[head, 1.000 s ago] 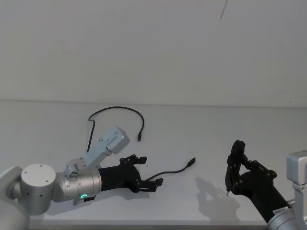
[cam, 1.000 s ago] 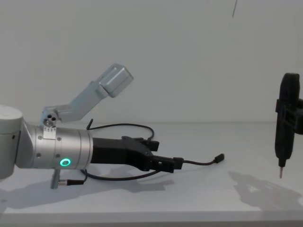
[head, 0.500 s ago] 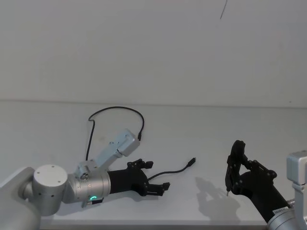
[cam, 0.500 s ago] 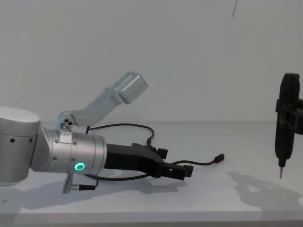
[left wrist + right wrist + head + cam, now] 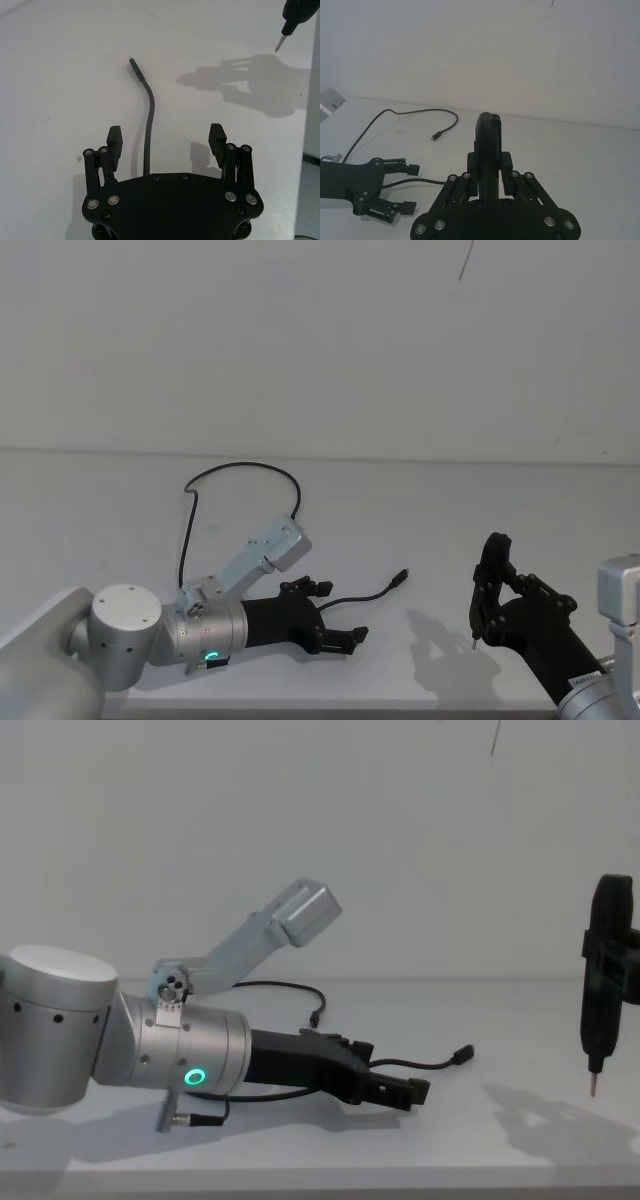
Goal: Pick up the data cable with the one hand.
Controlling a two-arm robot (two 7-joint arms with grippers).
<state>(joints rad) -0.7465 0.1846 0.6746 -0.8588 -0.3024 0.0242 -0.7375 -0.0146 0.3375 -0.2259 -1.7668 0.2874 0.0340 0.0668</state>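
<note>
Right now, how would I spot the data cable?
On the white table, the data cable is a thin black cord that loops across the far side and runs out between the fingers of the open left gripper. Unlike the rigid pen-like tool in the right gripper, it is long, limp and plug-tipped.

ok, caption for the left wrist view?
Left tool open above the table, data cable lying between its fingers; right tool's pen farther off.

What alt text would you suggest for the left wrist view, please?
The open left end effector hovers over a white table, a thin black cable running out between its fingers. A pointed black tool hangs farther off.
</note>
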